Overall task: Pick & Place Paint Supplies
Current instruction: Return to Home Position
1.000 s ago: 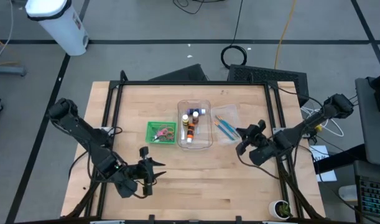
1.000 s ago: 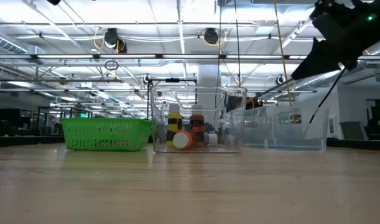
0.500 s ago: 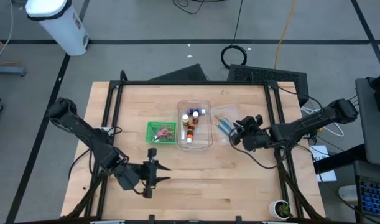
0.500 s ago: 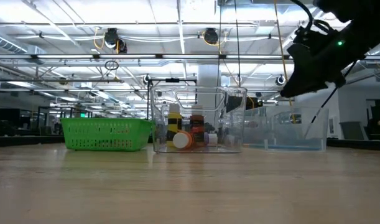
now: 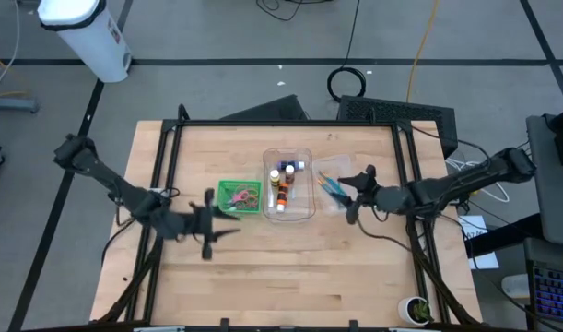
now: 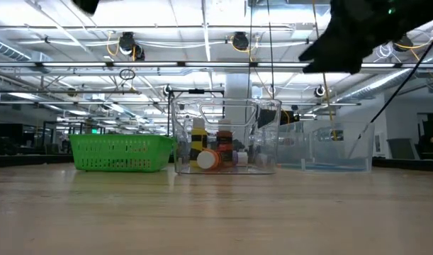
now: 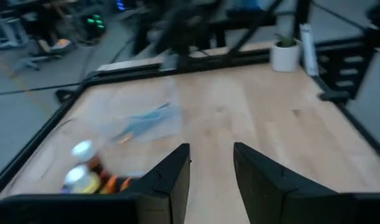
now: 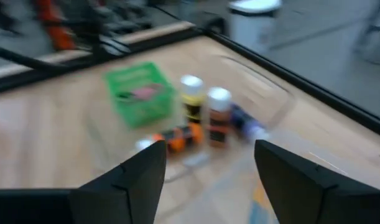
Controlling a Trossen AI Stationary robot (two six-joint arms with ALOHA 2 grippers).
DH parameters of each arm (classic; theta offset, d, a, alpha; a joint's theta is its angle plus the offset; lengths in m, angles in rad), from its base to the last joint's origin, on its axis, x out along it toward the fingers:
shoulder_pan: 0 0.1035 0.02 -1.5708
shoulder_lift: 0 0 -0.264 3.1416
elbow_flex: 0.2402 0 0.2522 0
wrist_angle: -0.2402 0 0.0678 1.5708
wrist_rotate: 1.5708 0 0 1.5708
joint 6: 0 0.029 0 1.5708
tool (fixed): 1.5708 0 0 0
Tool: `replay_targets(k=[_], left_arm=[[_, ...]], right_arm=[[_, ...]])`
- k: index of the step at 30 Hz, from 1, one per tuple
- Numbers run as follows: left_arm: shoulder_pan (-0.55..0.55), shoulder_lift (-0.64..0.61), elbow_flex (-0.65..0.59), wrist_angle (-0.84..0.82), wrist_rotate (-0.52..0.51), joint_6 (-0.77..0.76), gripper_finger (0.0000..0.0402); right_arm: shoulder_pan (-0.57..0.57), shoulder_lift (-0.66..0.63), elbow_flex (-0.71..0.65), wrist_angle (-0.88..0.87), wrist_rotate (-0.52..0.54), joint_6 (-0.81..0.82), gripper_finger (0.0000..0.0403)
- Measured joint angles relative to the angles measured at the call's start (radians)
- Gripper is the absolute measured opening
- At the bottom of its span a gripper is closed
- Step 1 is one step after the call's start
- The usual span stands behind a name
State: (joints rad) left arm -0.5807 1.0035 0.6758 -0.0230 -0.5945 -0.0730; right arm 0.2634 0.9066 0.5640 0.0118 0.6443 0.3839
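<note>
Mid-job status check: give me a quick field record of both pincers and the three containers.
left pincer: open, empty, above the table beside the green basket
right pincer: open, empty, above the clear tray
green basket: holds scissors
clear bin: holds paint bottles, some upright, two lying
clear tray: holds blue and orange brushes

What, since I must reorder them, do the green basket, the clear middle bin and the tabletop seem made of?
Green basket: probably moulded plastic, matt; its walls are an even lattice of small holes.
Clear middle bin: likely acrylic or similar hard plastic, glossy; the bottles show through its walls.
Tabletop: light wood, smooth, with visible plank seams.
</note>
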Motion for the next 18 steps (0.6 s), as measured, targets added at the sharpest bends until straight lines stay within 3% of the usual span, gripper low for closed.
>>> replay_targets(k=[4,8,11,18], left_arm=[[0.082,-0.212,-0.214,0.131,0.0,0.0,0.0132],[0.159,-0.414,-0.381,0.205,0.0,-0.011,0.0132],[0.205,-0.544,-0.46,0.208,0.005,-0.014,0.0132],[0.278,-0.755,-0.547,0.121,0.124,-0.019,0.0131]], right_arm=[[0.0,-0.083,0.0,0.022,-0.133,-0.088,0.0247],[0.0,-0.161,0.0,-0.027,-0.165,-0.199,0.0244],[-0.005,-0.219,0.0,-0.074,-0.173,-0.211,0.0241],[-0.026,-0.387,0.0,-0.197,-0.177,-0.262,0.0239]])
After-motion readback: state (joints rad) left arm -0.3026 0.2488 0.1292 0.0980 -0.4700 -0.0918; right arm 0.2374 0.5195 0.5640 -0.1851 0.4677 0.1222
